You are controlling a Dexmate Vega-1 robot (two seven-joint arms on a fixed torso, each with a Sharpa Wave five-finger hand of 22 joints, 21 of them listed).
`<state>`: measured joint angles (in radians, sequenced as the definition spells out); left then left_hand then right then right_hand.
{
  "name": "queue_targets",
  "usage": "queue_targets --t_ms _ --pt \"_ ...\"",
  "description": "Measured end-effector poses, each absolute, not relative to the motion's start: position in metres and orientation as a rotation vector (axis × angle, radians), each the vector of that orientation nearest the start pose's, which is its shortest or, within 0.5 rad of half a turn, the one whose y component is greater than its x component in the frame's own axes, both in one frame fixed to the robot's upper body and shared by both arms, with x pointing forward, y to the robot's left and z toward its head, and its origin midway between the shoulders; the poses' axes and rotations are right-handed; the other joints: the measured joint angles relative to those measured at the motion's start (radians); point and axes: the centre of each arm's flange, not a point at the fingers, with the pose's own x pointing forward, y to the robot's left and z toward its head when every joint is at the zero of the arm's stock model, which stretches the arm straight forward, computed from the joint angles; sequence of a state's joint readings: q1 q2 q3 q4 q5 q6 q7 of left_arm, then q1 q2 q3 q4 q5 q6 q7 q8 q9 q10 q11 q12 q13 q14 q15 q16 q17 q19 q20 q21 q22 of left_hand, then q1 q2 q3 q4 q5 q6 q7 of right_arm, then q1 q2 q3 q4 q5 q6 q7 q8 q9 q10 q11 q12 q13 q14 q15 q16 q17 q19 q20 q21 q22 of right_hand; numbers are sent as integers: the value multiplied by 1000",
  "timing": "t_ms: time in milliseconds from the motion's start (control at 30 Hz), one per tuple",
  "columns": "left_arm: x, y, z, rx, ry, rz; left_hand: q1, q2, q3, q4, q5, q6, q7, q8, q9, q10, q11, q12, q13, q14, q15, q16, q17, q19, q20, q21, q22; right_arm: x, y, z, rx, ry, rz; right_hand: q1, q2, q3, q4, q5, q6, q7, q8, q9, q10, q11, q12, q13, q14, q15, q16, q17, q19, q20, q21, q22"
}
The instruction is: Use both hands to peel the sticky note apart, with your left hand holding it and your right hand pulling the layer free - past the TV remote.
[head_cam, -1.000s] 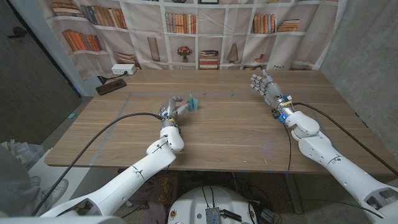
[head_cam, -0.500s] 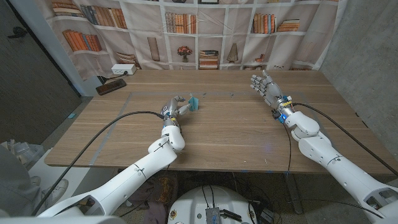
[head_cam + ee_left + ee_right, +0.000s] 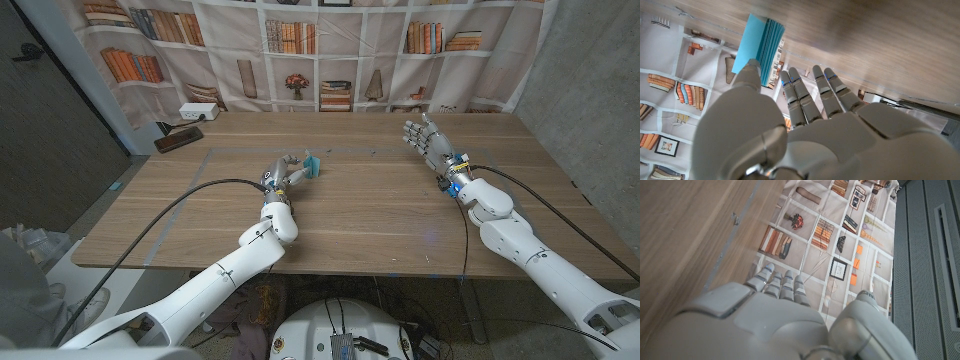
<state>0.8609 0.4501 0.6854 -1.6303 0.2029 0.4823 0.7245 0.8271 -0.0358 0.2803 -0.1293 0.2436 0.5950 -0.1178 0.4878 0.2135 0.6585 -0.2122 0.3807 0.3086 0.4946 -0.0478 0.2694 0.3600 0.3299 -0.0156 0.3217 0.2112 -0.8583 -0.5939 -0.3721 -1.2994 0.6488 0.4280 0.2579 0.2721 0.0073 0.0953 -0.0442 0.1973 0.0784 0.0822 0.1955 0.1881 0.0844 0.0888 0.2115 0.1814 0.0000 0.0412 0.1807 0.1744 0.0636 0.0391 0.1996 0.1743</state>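
1. Our left robot hand [image 3: 283, 172] has the blue sticky note pad [image 3: 313, 165] against the tip of its thumb [image 3: 751, 75], with the fingers [image 3: 796, 92] clear of it; in the left wrist view the pad [image 3: 760, 47] shows its stacked layers edge-on at the thumb tip.
2. In the head view the pad sits at the tips of that hand, over the middle-left of the wooden tabletop [image 3: 360, 205], tilted rather than lying flat. We cannot tell whether it touches the wood.
3. Our right robot hand [image 3: 425, 137] is well apart from the pad, over the far right part of the tabletop, with its fingers spread and nothing in them. In the right wrist view its fingers [image 3: 780, 282] reach out past the table's edge toward the backdrop.
4. A dark TV remote [image 3: 178, 139] lies near the far left corner of the tabletop, and just beyond it sits a white box [image 3: 200, 111]. Any marks on them are too small for us to read.
5. Behind the table hangs a backdrop printed with bookshelves [image 3: 300, 45]: rows of books, vases and a pot of flowers. We can read no titles.
6. Black cables [image 3: 170, 215] run along both arms across the tabletop.
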Motion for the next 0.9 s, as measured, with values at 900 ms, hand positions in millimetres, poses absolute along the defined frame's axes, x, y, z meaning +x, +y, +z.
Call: queue_targets --t_ms 900 --pt "622 173 -70 773 -508 386 -12 -12 -10 10 0 -4 4 -4 -9 -4 3 -6 0 0 0 -7 0 -23 16 -5 5 632 -301 -18 -113 -692 384 4 4 3 -3 0 0 0 0 0 0 0 0 0 0 0 0 0 0 0 0 0"
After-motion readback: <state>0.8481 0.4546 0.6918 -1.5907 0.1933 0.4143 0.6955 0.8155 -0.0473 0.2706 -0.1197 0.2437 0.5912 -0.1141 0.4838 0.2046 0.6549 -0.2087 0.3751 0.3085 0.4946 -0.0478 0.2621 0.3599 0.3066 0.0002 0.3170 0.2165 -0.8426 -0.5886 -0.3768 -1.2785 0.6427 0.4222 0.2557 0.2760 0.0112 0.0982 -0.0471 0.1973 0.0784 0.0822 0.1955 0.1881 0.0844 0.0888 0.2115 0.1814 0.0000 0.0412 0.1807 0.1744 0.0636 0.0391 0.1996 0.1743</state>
